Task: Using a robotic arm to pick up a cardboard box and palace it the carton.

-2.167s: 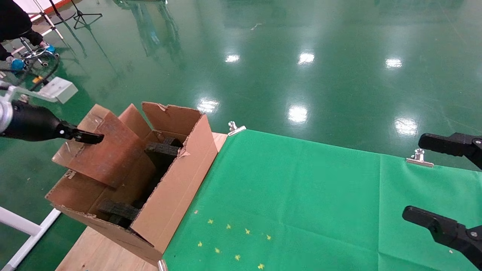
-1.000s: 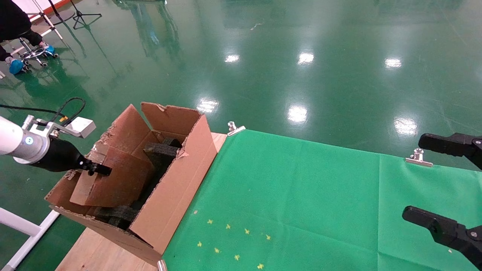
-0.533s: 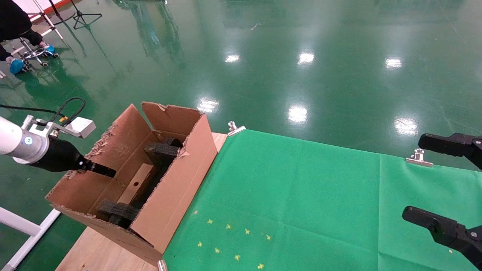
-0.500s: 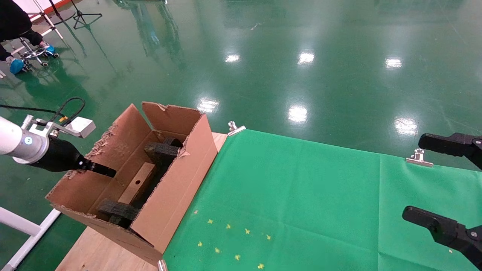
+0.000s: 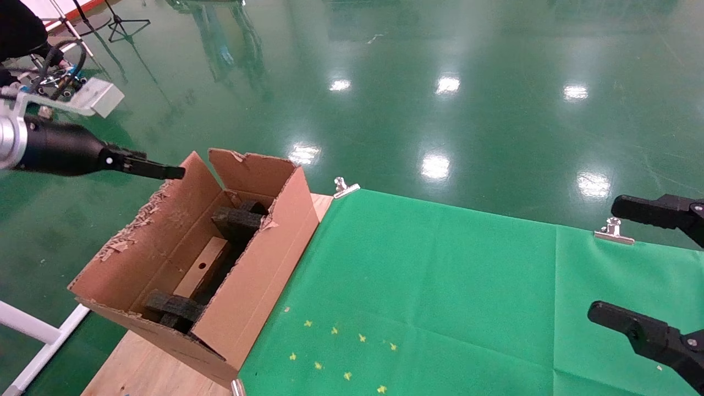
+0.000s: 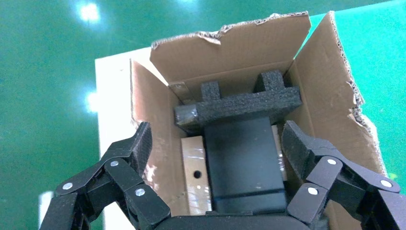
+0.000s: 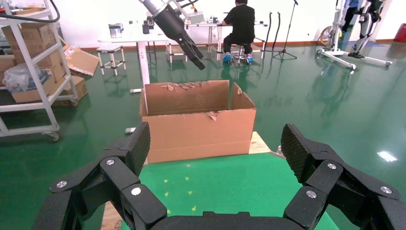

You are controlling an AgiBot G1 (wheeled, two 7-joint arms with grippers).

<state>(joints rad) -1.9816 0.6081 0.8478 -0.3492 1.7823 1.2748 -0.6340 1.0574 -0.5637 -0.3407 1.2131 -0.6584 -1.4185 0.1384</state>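
Cardboard box (image 5: 201, 269) inside carton (image 5: 258, 275), wedged beside foam blocks (image 6: 238, 106); left hand (image 6: 218, 153) spread above.

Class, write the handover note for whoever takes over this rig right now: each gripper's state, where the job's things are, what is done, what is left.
Left gripper: open and empty, raised above the carton.
Right gripper: open and empty, parked over the green cloth.
Cardboard box: standing on edge in the carton beside the black foam blocks.
Done: box is placed in the carton and released.
Left: probably only pulling the left arm clear.
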